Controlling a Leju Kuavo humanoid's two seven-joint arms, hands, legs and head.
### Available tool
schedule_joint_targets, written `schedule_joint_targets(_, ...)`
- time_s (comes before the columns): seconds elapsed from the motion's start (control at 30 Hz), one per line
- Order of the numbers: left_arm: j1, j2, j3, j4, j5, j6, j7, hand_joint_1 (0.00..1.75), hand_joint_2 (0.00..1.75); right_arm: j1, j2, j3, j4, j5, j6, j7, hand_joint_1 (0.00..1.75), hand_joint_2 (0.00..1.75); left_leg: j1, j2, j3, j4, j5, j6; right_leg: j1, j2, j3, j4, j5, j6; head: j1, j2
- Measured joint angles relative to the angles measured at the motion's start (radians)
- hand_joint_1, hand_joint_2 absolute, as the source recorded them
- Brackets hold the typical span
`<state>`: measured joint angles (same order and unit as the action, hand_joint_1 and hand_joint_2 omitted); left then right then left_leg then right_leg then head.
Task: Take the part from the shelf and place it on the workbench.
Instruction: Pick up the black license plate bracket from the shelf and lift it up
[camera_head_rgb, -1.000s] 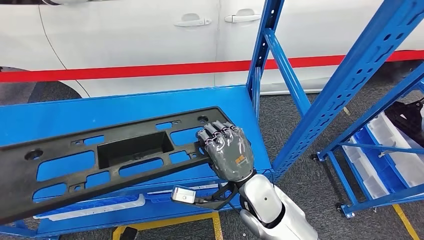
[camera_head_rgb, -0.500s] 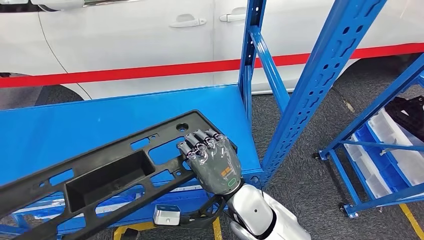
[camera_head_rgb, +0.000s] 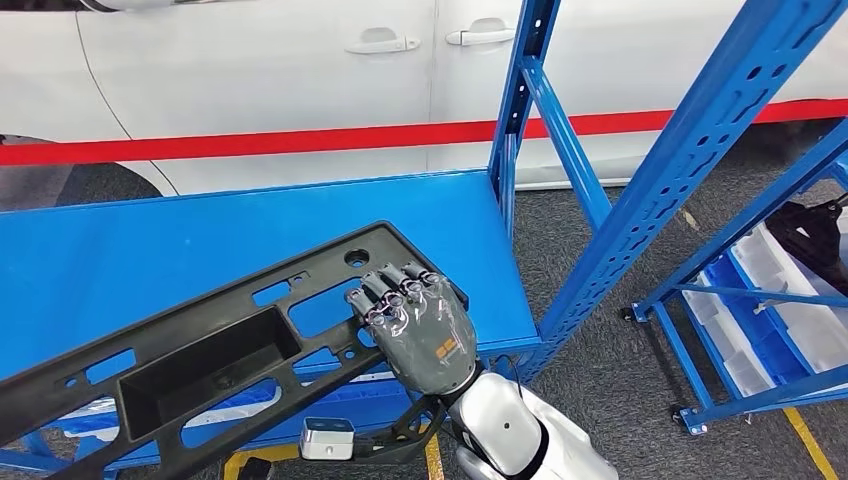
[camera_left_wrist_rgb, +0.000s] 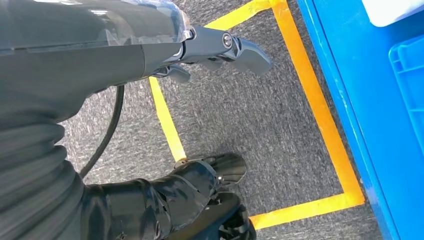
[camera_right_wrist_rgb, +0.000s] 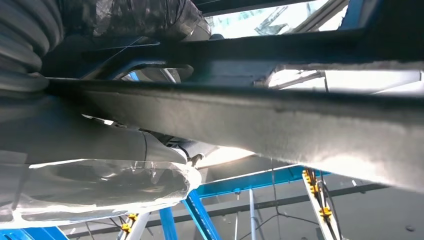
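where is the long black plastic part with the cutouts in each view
Head view: the long black plastic part with cutouts slants from lower left up to centre, above the blue shelf deck, with the right hand gripping its right end.
Left wrist view: it cannot be picked out with certainty.
Right wrist view: its dark edge crosses the picture as a broad band, close beside the hand.
Shared landmark: the blue shelf frame, also behind the part in the right wrist view.

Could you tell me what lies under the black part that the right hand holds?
Through the black part's cut-outs the blue shelf shows. Its near edge overhangs the shelf front. The right hand grips its end from above. The solid plastic hides the rest.
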<state>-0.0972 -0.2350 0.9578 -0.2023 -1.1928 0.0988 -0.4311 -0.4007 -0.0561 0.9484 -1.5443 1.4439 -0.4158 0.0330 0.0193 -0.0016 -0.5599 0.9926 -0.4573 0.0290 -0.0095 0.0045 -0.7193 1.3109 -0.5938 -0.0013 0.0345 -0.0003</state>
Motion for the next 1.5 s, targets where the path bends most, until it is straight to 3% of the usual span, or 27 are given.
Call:
schedule_joint_targets(0.03, 0.0, 0.0, 0.0, 0.0, 0.0, 0.0, 0.0, 0.0, 1.75, 0.0, 0.0, 0.001, 0.0, 0.0, 0.0, 0.0, 1.75, 1.75, 0.0, -0.001, 0.001, 0.002, -0.002, -0.001, -0.002, -0.001, 0.021, -0.044, 0.032, 0.0, 0.0, 0.0)
schedule_joint_targets(0.1, -0.001, 0.0, 0.0, 0.0, -0.001, 0.013, 0.005, 0.0, 1.75, -0.001, 0.0, 0.002, 0.0, -0.002, 0.001, 0.003, 1.75, 1.75, -0.001, -0.003, 0.001, 0.01, -0.009, -0.008, -0.002, -0.003, 0.09, -0.183, 0.094, -0.004, 0.0, 0.0)
schedule_joint_targets(0.17, -0.001, 0.0, 0.0, 0.0, -0.002, 0.046, 0.023, 0.0, 1.75, -0.002, 0.0, 0.002, 0.001, -0.006, 0.002, 0.008, 1.75, 1.75, -0.005, -0.004, -0.003, 0.018, -0.014, -0.018, 0.001, -0.002, 0.126, -0.261, 0.113, -0.01, 0.0, 0.0)
schedule_joint_targets(0.3, -0.002, -0.001, 0.0, 0.0, -0.006, 0.103, 0.052, 0.0, 1.75, -0.002, 0.002, 0.002, 0.004, -0.012, 0.003, 0.018, 1.75, 1.75, -0.002, -0.003, -0.01, 0.032, -0.026, -0.04, 0.0, 0.001, 0.128, -0.272, 0.116, -0.028, 0.0, 0.0)
schedule_joint_targets(0.37, -0.003, -0.001, 0.0, 0.0, -0.009, 0.119, 0.057, 0.0, 1.75, -0.003, 0.005, 0.002, 0.004, -0.016, 0.005, 0.023, 1.75, 1.75, 0.0, -0.003, -0.047, 0.112, -0.077, -0.048, -0.003, -0.002, 0.13, -0.279, 0.12, -0.038, -0.001, 0.0)
schedule_joint_targets(0.43, -0.003, -0.001, 0.0, 0.0, -0.011, 0.129, 0.063, 0.0, 1.75, -0.003, 0.006, 0.003, 0.007, -0.02, 0.008, 0.027, 1.75, 1.75, 0.001, -0.003, -0.108, 0.245, -0.135, -0.053, -0.001, -0.004, 0.129, -0.279, 0.12, -0.042, -0.001, 0.0)
schedule_joint_targets(0.47, -0.002, -0.001, 0.0, 0.0, -0.012, 0.134, 0.066, 0.0, 1.75, -0.002, 0.006, 0.003, 0.01, -0.021, 0.012, 0.029, 1.75, 1.75, 0.001, -0.003, -0.13, 0.292, -0.147, -0.054, 0.0, -0.004, 0.128, -0.278, 0.12, -0.043, -0.001, 0.0)
schedule_joint_targets(0.5, -0.001, -0.001, 0.0, 0.0, -0.014, 0.139, 0.069, 0.0, 1.75, -0.002, 0.006, 0.002, 0.013, -0.023, 0.015, 0.032, 1.75, 1.75, 0.001, -0.003, -0.134, 0.3, -0.138, -0.053, 0.001, -0.003, 0.129, -0.278, 0.12, -0.043, -0.001, 0.0)
schedule_joint_targets(0.53, 0.0, -0.001, 0.0, 0.0, -0.016, 0.143, 0.072, 0.0, 1.75, -0.002, 0.006, 0.002, 0.015, -0.024, 0.018, 0.035, 1.75, 1.75, 0.001, -0.003, -0.12, 0.27, -0.112, -0.051, 0.002, -0.002, 0.129, -0.277, 0.119, -0.043, -0.001, 0.0)
schedule_joint_targets(0.6, -0.001, -0.001, 0.0, 0.0, -0.02, 0.148, 0.078, 0.0, 1.75, -0.002, 0.007, -0.001, 0.019, -0.027, 0.019, 0.044, 1.75, 1.75, 0.0, -0.003, -0.058, 0.135, -0.041, -0.041, 0.004, 0.0, 0.131, -0.275, 0.118, -0.042, -0.001, 0.0)
schedule_joint_targets(0.67, -0.004, -0.002, 0.0, 0.0, -0.022, 0.152, 0.08, 0.0, 1.75, -0.002, 0.008, -0.008, 0.022, -0.028, 0.016, 0.052, 1.75, 1.75, -0.005, -0.003, -0.015, 0.039, -0.01, -0.033, 0.007, 0.002, 0.126, -0.272, 0.119, -0.037, -0.001, 0.0)
schedule_joint_targets(0.77, -0.004, -0.003, 0.0, 0.0, -0.022, 0.153, 0.081, 0.0, 1.75, -0.001, 0.01, -0.016, 0.029, -0.028, 0.011, 0.059, 1.75, 1.75, -0.008, -0.003, -0.011, 0.017, -0.007, -0.023, 0.008, 0.001, 0.119, -0.272, 0.122, -0.023, -0.001, 0.0)
schedule_joint_targets(0.83, -0.003, -0.005, 0.0, 0.0, -0.022, 0.156, 0.082, 0.0, 1.75, 0.001, 0.01, -0.021, 0.033, -0.027, 0.008, 0.059, 1.75, 1.75, -0.003, -0.001, -0.009, 0.006, 0.002, -0.011, 0.007, 0.001, 0.108, -0.246, 0.099, -0.012, 0.0, 0.0)
schedule_joint_targets(0.93, -0.003, -0.006, 0.0, 0.0, -0.021, 0.159, 0.084, 0.0, 1.75, 0.004, 0.01, -0.027, 0.038, -0.026, 0.0, 0.058, 1.75, 1.75, -0.002, 0.002, -0.011, 0.002, 0.007, 0.0, 0.004, 0.001, 0.038, -0.083, 0.007, -0.003, 0.0, 0.0)
schedule_joint_targets(0.97, -0.003, -0.006, 0.0, 0.0, -0.02, 0.159, 0.084, 0.0, 1.75, 0.005, 0.01, -0.03, 0.041, -0.026, 0.0, 0.058, 1.75, 1.75, -0.002, 0.003, -0.014, 0.004, 0.007, 0.0, 0.003, 0.0, 0.015, -0.031, -0.012, 0.0, 0.0, 0.0)
schedule_joint_targets(1.0, -0.002, -0.006, 0.0, 0.0, -0.02, 0.159, 0.084, 0.0, 1.75, 0.007, 0.01, -0.032, 0.044, -0.026, 0.0, 0.058, 1.75, 1.75, -0.002, 0.003, -0.015, 0.007, 0.007, 0.0, 0.001, 0.0, 0.007, -0.008, -0.012, 0.001, 0.0, 0.0)
schedule_joint_targets(1.03, -0.001, -0.006, 0.0, 0.0, -0.02, 0.159, 0.084, 0.0, 1.75, 0.008, 0.01, -0.033, 0.046, -0.026, 0.0, 0.058, 1.75, 1.75, -0.002, 0.003, -0.017, 0.009, 0.007, -0.001, -0.001, 0.0, 0.016, -0.021, 0.005, 0.002, 0.0, 0.0)
schedule_joint_targets(1.13, -0.001, -0.006, 0.0, 0.0, -0.02, 0.16, 0.084, 0.0, 1.75, 0.008, 0.01, -0.036, 0.05, -0.028, 0.0, 0.056, 1.75, 1.75, -0.004, 0.001, -0.021, 0.024, 0.002, -0.007, -0.002, -0.002, 0.11, -0.199, 0.086, -0.003, 0.0, 0.0)
schedule_joint_targets(1.2, 0.0, -0.006, 0.0, 0.0, -0.02, 0.162, 0.084, 0.0, 1.75, 0.008, 0.01, -0.039, 0.05, -0.032, -0.001, 0.056, 1.75, 1.75, -0.007, 0.0, -0.027, 0.03, 0.002, -0.017, 0.001, -0.002, 0.136, -0.259, 0.098, -0.008, 0.0, 0.0)
schedule_joint_targets(1.27, 0.001, -0.006, 0.0, 0.0, -0.019, 0.163, 0.084, 0.0, 1.75, 0.008, 0.011, -0.043, 0.05, -0.036, -0.001, 0.056, 1.75, 1.75, -0.007, 0.0, -0.03, 0.03, 0.006, -0.028, 0.003, 0.0, 0.133, -0.262, 0.102, -0.016, 0.0, 0.0)
schedule_joint_targets(1.33, 0.002, -0.006, 0.0, 0.0, -0.018, 0.163, 0.085, 0.0, 1.75, 0.008, 0.012, -0.046, 0.05, -0.039, -0.001, 0.055, 1.75, 1.75, -0.005, 0.0, -0.039, 0.049, -0.014, -0.038, -0.001, -0.002, 0.132, -0.269, 0.111, -0.03, 0.0, 0.0)
schedule_joint_targets(1.37, 0.002, -0.006, 0.0, 0.0, -0.018, 0.164, 0.085, 0.0, 1.75, 0.008, 0.012, -0.047, 0.05, -0.041, -0.001, 0.054, 1.75, 1.75, -0.003, 0.0, -0.052, 0.083, -0.042, -0.042, -0.003, -0.003, 0.131, -0.273, 0.116, -0.036, 0.0, 0.0)
schedule_joint_targets(1.43, 0.002, -0.006, 0.0, 0.0, -0.018, 0.164, 0.085, 0.0, 1.75, 0.007, 0.014, -0.049, 0.05, -0.045, 0.0, 0.051, 1.75, 1.75, -0.001, 0.0, -0.097, 0.202, -0.116, -0.05, -0.002, -0.006, 0.125, -0.273, 0.122, -0.043, -0.001, 0.0)
schedule_joint_targets(1.5, 0.003, -0.006, 0.0, 0.0, -0.018, 0.164, 0.085, 0.0, 1.75, 0.008, 0.013, -0.049, 0.05, -0.05, 0.0, 0.05, 1.75, 1.75, 0.0, 0.001, -0.129, 0.299, -0.153, -0.053, 0.0, -0.007, 0.116, -0.269, 0.126, -0.045, -0.001, 0.0)
